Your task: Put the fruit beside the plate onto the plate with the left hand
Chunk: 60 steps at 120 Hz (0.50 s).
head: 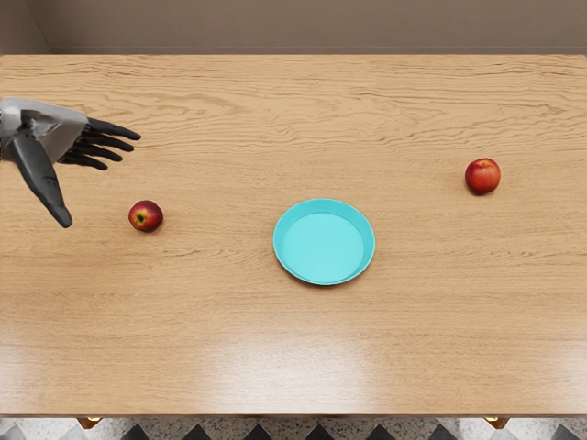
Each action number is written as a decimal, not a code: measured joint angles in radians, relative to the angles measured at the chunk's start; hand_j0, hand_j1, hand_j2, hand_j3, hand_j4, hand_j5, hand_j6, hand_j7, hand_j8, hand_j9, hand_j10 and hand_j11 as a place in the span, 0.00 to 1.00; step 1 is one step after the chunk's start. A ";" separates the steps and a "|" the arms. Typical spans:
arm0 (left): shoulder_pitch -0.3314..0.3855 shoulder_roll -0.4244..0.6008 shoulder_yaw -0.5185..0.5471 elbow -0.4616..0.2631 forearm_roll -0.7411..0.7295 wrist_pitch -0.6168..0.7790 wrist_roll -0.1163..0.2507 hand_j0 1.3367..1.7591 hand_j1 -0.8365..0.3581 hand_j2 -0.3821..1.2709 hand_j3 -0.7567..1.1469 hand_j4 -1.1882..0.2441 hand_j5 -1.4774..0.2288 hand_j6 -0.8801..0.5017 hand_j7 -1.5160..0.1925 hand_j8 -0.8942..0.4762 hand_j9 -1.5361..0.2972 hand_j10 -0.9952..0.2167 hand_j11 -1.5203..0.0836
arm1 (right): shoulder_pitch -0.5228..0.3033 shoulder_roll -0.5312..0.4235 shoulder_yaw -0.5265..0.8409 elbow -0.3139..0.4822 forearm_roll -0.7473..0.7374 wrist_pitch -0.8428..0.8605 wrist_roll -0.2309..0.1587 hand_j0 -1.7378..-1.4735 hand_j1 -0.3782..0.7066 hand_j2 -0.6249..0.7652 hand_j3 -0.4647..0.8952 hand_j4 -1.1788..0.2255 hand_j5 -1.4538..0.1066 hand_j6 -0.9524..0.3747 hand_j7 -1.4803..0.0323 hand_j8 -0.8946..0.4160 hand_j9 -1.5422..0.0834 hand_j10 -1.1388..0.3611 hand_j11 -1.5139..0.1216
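A wooden surface (pixel 275 348) fills almost the whole head view. Near its middle lies a round teal plate (pixel 324 241), flat, with a shallow raised rim and nothing on it.

Two red apples sit on the surface, each well apart from the plate. The first apple (pixel 145 215) is at about 9 o'clock from the plate, upright, with a yellowish patch on its skin. The second apple (pixel 482 175) is between 2 and 3 o'clock from the plate, towards the right edge of the surface. Both are at a similar remove from the rim and neither touches it, so either could be the fruit the task means.

The left hand (pixel 55 142) comes in from the left edge, at roughly 10 o'clock from the first apple and clear of it. Its dark fingers (pixel 115 130) are spread and stretched out towards 3 o'clock, holding nothing. The thumb (pixel 44 183) hangs down towards 5 o'clock, its tip level with the first apple but to the left of it. Whether the hand hovers above the surface or brushes it is hard to say from this slanted view; it seems to be raised.
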 joint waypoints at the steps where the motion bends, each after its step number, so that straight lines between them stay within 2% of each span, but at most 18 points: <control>1: 0.000 0.000 -0.002 0.000 0.002 0.000 0.000 0.76 0.98 0.23 0.40 0.82 0.86 0.63 0.88 0.64 0.83 0.81 0.94 | 0.000 0.000 -0.001 0.000 0.000 0.000 0.000 0.30 0.04 0.45 0.34 0.83 0.92 0.71 0.97 0.67 0.94 0.75 0.92; 14: 0.002 -0.001 -0.018 0.001 0.015 0.000 0.000 0.76 0.98 0.23 0.40 0.82 0.86 0.63 0.88 0.64 0.83 0.81 0.94 | 0.000 0.000 -0.030 0.001 -0.001 0.000 -0.003 0.30 0.04 0.45 0.34 0.83 0.92 0.71 0.97 0.67 0.94 0.75 0.92; 22: 0.052 -0.009 -0.036 0.008 0.019 0.000 0.000 0.76 0.98 0.23 0.40 0.82 0.86 0.63 0.88 0.64 0.83 0.81 0.94 | 0.001 0.000 -0.039 0.001 -0.001 0.000 -0.004 0.30 0.04 0.45 0.34 0.83 0.92 0.71 0.97 0.67 0.94 0.75 0.92; 28: 0.058 -0.031 -0.055 0.017 0.032 0.000 0.000 0.76 0.98 0.23 0.40 0.82 0.86 0.63 0.88 0.64 0.83 0.81 0.94 | 0.001 0.000 -0.043 0.001 -0.002 0.000 -0.004 0.30 0.04 0.45 0.34 0.83 0.92 0.71 0.97 0.67 0.94 0.75 0.92; 33: 0.062 -0.118 -0.068 0.042 0.051 0.000 0.000 0.76 0.98 0.23 0.40 0.82 0.86 0.63 0.88 0.64 0.83 0.81 0.94 | 0.001 0.000 -0.045 0.001 -0.002 0.000 -0.004 0.30 0.04 0.45 0.34 0.83 0.92 0.71 0.97 0.67 0.94 0.75 0.92; 39: 0.089 -0.196 -0.079 0.106 0.084 0.000 0.000 0.76 0.98 0.23 0.40 0.82 0.86 0.63 0.88 0.64 0.83 0.81 0.94 | 0.001 0.000 -0.047 0.001 -0.001 0.000 -0.004 0.30 0.04 0.45 0.34 0.83 0.92 0.71 0.97 0.67 0.94 0.75 0.92; 46: 0.015 -0.283 -0.052 0.142 0.106 0.000 0.001 0.76 0.98 0.23 0.40 0.82 0.86 0.63 0.88 0.64 0.83 0.81 0.94 | 0.001 0.000 -0.048 0.001 -0.002 0.000 -0.004 0.30 0.04 0.45 0.34 0.83 0.92 0.71 0.97 0.67 0.94 0.75 0.92; 52: -0.001 -0.436 -0.015 0.108 0.106 0.062 0.001 0.76 0.98 0.23 0.40 0.82 0.86 0.63 0.88 0.64 0.83 0.81 0.94 | 0.001 0.000 -0.048 0.001 -0.002 0.000 -0.005 0.30 0.04 0.45 0.34 0.83 0.92 0.71 0.97 0.67 0.94 0.75 0.92; 56: -0.049 -0.541 0.024 0.058 0.067 0.150 0.001 0.76 0.98 0.23 0.40 0.82 0.86 0.63 0.88 0.65 0.83 0.81 0.94 | 0.001 0.000 -0.049 0.001 -0.002 0.000 -0.005 0.30 0.04 0.45 0.34 0.83 0.92 0.71 0.97 0.67 0.94 0.75 0.92; 60: -0.065 -0.631 0.064 -0.002 -0.007 0.254 0.010 0.76 0.98 0.23 0.40 0.82 0.86 0.63 0.88 0.65 0.83 0.81 0.94 | 0.001 0.000 -0.049 0.001 -0.001 0.000 -0.005 0.30 0.04 0.45 0.34 0.83 0.92 0.71 0.97 0.67 0.94 0.75 0.92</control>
